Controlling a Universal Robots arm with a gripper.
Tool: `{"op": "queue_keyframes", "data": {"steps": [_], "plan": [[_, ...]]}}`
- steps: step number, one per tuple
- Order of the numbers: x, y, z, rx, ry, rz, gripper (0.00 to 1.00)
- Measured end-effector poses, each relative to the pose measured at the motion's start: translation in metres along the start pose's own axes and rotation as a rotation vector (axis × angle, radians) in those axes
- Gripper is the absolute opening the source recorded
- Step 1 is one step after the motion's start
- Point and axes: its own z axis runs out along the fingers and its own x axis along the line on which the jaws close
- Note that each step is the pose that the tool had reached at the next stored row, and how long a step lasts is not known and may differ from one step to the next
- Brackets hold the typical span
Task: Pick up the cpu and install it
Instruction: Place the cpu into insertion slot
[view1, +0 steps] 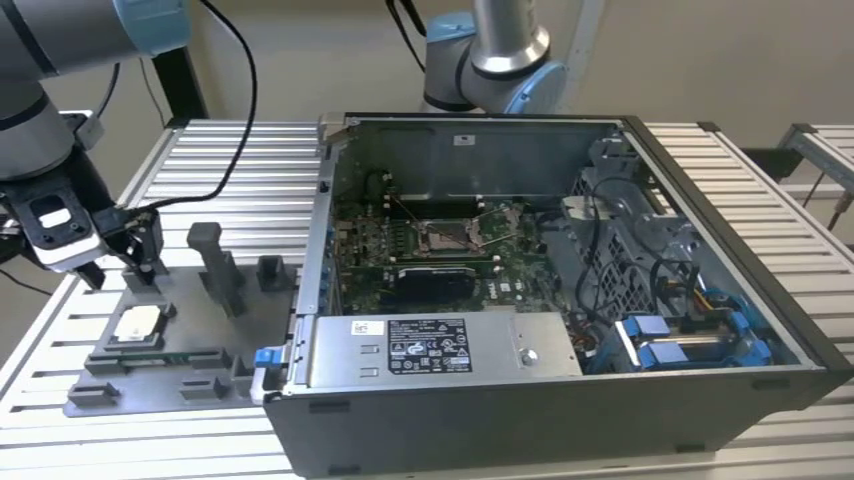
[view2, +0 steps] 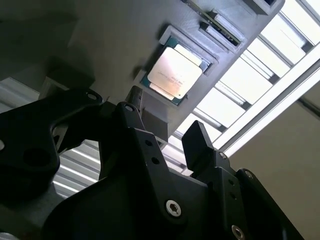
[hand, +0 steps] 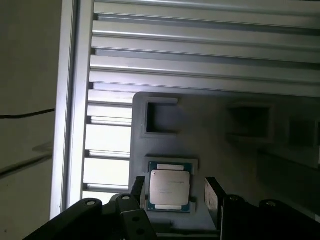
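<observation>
Slatted metal surface (view1: 227, 160) underneath, carrying a grey tray (view1: 200, 330) and an open computer case (view1: 534, 420). Poised just above the tray: claw (view1: 118, 275), fingers spread apart, gripping nothing. Straight below the claw, framed between both fingertips in the first wrist view: cpu (hand: 170, 187), lying flat in a square pocket of the tray, silvery top upward, untouched. Well off to the claw's side, inside the case: motherboard socket (view1: 447, 235).

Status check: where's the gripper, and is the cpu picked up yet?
Gripper open, hovering over the grey fixture. Cpu seated in its fixture pocket, not gripped. Nothing between gripper and cpu.
</observation>
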Motion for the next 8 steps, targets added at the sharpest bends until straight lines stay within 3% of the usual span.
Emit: {"op": "queue_keyframes", "data": {"steps": [8], "plan": [[0.0002,-0.0028,0.007,-0.0001,-0.0001,0.0,1.0]]}}
